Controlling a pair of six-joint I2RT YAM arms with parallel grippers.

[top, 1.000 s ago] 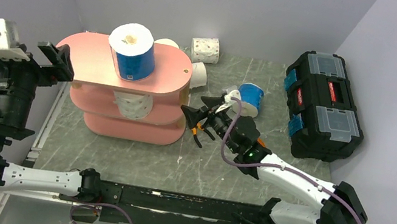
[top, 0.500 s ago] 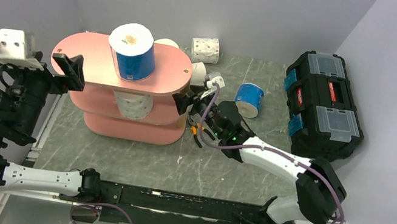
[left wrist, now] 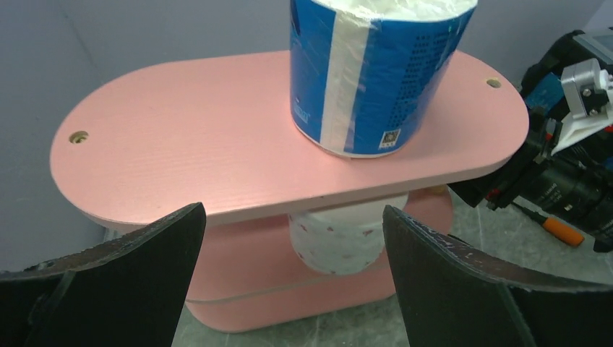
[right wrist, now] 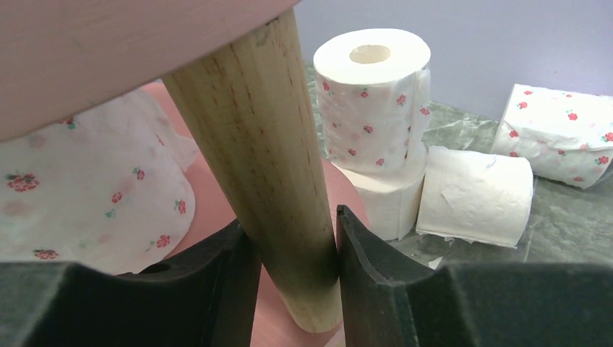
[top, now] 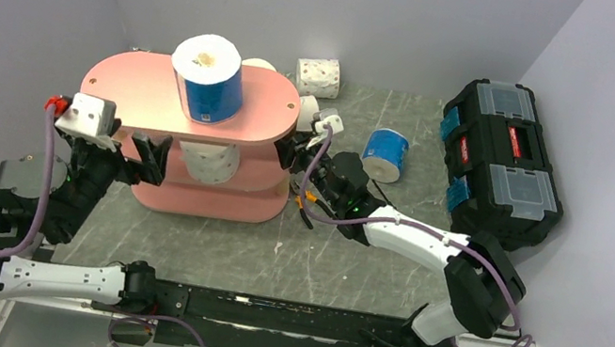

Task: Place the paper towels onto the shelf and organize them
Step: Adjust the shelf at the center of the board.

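Note:
The pink shelf (top: 132, 90) stands left of centre. A blue-wrapped roll (top: 208, 80) stands upright on its top board, and it also shows in the left wrist view (left wrist: 376, 72). A pink-speckled roll (top: 212, 162) sits on the middle tier. My right gripper (top: 293, 152) is shut on the wooden post (right wrist: 267, 159) at the shelf's right end. My left gripper (top: 149, 155) is open and empty in front of the shelf's left half, facing the speckled roll (left wrist: 340, 235). A second blue roll (top: 384, 154) lies on the table to the right.
A speckled roll (top: 318, 77) lies at the back. Behind the shelf's right end a speckled roll (right wrist: 372, 101) stands on a white one (right wrist: 383, 199), with another white roll (right wrist: 473, 195) lying beside them. A black toolbox (top: 501, 165) stands at the right.
My right gripper moved left to the shelf's right end and shut on the post. My left gripper swung from the shelf's left end down to its front, still open.

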